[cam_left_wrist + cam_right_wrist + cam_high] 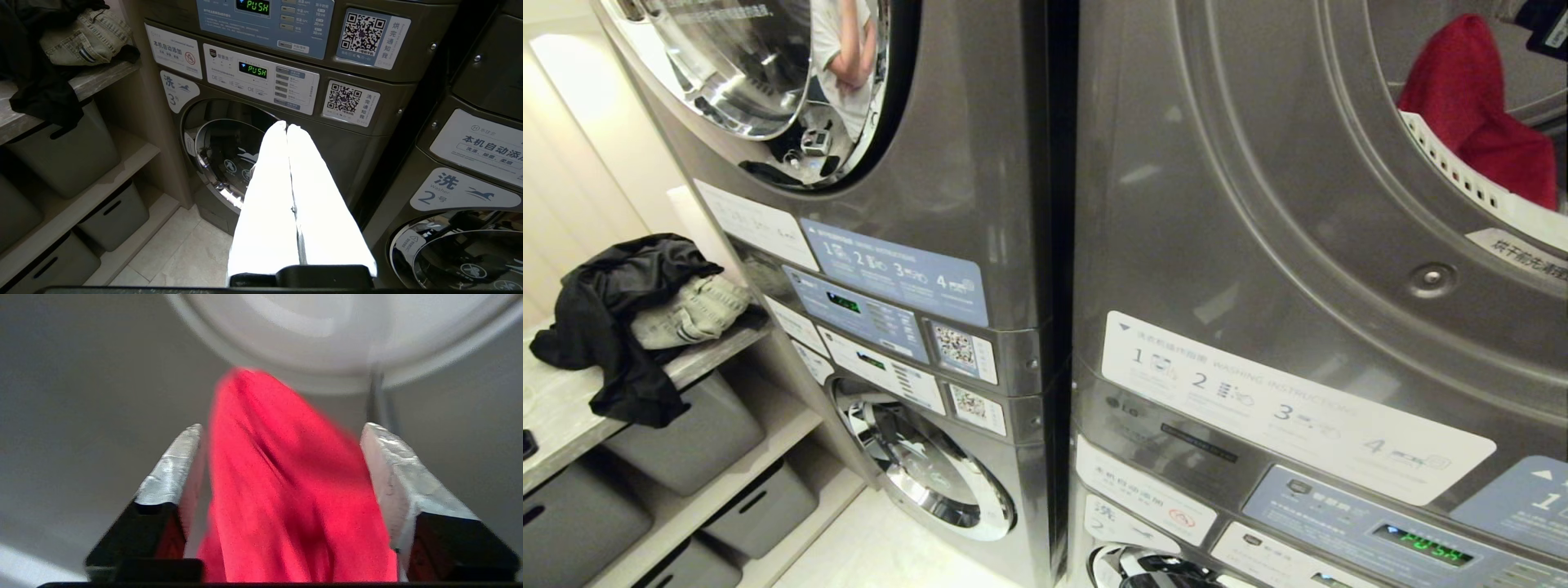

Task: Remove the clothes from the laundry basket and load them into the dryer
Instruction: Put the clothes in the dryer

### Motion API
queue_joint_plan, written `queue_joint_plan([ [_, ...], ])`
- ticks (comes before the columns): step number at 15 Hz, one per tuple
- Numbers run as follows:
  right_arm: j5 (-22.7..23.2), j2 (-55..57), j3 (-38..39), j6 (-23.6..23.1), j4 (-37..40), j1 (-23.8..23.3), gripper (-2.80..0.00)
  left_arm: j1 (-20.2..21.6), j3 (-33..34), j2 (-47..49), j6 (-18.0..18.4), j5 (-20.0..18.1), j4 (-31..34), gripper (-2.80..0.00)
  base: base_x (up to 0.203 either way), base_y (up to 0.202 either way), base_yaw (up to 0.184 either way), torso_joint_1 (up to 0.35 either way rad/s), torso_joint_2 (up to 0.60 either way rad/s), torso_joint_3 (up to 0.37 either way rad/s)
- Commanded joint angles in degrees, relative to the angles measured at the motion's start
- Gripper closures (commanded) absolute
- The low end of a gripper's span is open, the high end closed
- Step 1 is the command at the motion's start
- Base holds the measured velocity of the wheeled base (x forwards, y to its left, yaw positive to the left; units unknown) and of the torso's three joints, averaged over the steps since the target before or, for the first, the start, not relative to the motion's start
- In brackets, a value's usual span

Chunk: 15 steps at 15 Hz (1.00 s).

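Right gripper (282, 433) is raised at dryer drum opening (1494, 196), fingers spread apart w/ crumpled red cloth garment (286, 490) loose between them; left gripper (287, 127) is pressed together, parked low.

Two stacks of machines are set side by side, separated by a narrow vertical gap. In the upper machine of the right stack, the dryer (1258, 204), a garment (1474, 114) is draped over the lower rim of the open drum mouth. The right tool (282, 433) is held inside that mouth, its fingers (175, 465) parted on either side of the garment. To the left of the stacks a counter (556, 408) is placed, and a heap of clothes (629, 318) is piled on it, hanging over its front edge. Storage bins (686, 441) are shelved beneath the counter. The left tool (288, 127) is held low, pressed together, before the washer door (229, 159) of the left stack.
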Motion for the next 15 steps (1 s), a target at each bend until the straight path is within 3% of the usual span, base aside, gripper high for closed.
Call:
queue_joint_plan([
  [1, 0.82, -4.77, 0.85, 2.97, 8.93, 0.51, -2.80, -0.01, 1.85, -0.11, -0.02, 0.03, -0.05, 0.00, 0.000, 0.000, 0.000, 0.000, 0.00, 0.000],
  [5, 5.60, -10.20, 6.72, 5.93, 13.58, 1.51, -2.80, -0.01, 1.85, -0.11, -0.02, 0.05, -0.05, 0.00, 0.000, 0.000, 0.000, 0.000, 0.00, 0.000],
  [7, 7.43, -14.78, 9.86, 5.66, 13.40, 4.96, -2.80, -0.01, 1.85, -0.11, -0.02, -0.03, -0.05, 0.00, 0.000, 0.000, 0.000, 0.000, 0.00, 0.000],
  [8, 7.75, -17.40, 11.90, 5.41, 12.99, 7.49, 0.00, -0.01, 1.85, -0.11, -0.02, -0.03, -0.05, 0.00, 0.000, 0.000, 0.000, 0.000, 0.00, 0.000],
  [12, 8.18, -27.28, 15.87, -1.54, 1.48, 10.71, 0.00, -0.01, 1.85, -0.11, -0.02, 0.05, -0.05, 0.00, 0.000, 0.000, 0.000, 0.000, 0.00, 0.000],
  [15, 9.48, -37.75, 18.66, -6.98, -1.03, 11.27, 0.00, -0.01, 1.85, -0.11, -0.02, 0.05, -0.05, 0.00, 0.000, 0.000, 0.000, 0.000, 0.00, 0.000],
])
